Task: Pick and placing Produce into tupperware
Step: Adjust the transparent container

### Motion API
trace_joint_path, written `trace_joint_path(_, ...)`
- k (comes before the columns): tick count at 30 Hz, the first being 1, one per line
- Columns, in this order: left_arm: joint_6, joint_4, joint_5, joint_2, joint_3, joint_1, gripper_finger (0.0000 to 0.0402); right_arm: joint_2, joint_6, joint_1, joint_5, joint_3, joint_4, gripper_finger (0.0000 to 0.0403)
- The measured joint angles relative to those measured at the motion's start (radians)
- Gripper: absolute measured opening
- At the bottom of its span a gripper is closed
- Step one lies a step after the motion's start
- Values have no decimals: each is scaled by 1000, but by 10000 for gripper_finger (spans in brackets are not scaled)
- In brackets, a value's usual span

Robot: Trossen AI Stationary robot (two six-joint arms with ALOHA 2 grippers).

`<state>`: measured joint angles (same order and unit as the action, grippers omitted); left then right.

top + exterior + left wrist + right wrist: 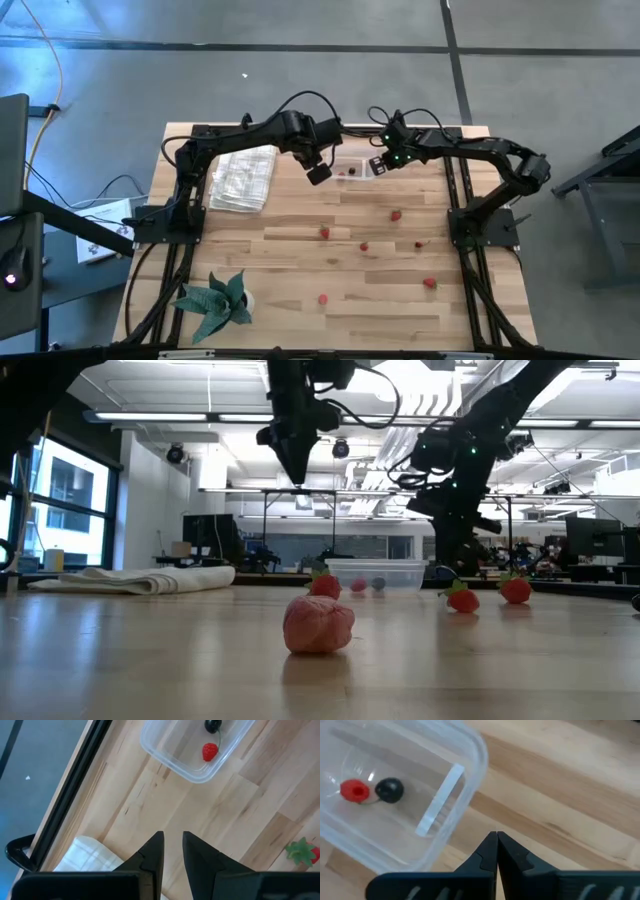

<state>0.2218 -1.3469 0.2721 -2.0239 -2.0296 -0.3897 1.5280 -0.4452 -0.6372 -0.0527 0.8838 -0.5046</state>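
Observation:
The clear tupperware point(354, 171) stands near the table's far edge, and I also see it as the tupperware point(378, 574) in the low view. Inside it lie a red piece point(354, 790) and a dark piece point(389, 790). Several red produce pieces lie loose on the wood, among them one point(396, 214), one point(324, 233) and one point(429, 283). My left gripper point(319, 175) hovers just left of the container, its fingers point(172, 845) a little apart and empty. My right gripper point(379, 166) hovers at the container's right end, shut point(496, 837) and empty.
A folded white cloth point(245, 178) lies left of the container, under the left arm. A green leafy plant point(215, 300) sits at the near left corner. One red piece point(318, 625) lies close to the low camera. Bare wood spreads between the scattered pieces.

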Motion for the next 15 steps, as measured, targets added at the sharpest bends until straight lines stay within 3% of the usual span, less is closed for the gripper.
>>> trace_joint_path(15,0,10,-4,0,0,7,62,107,-10,9,54,-2,145,0)
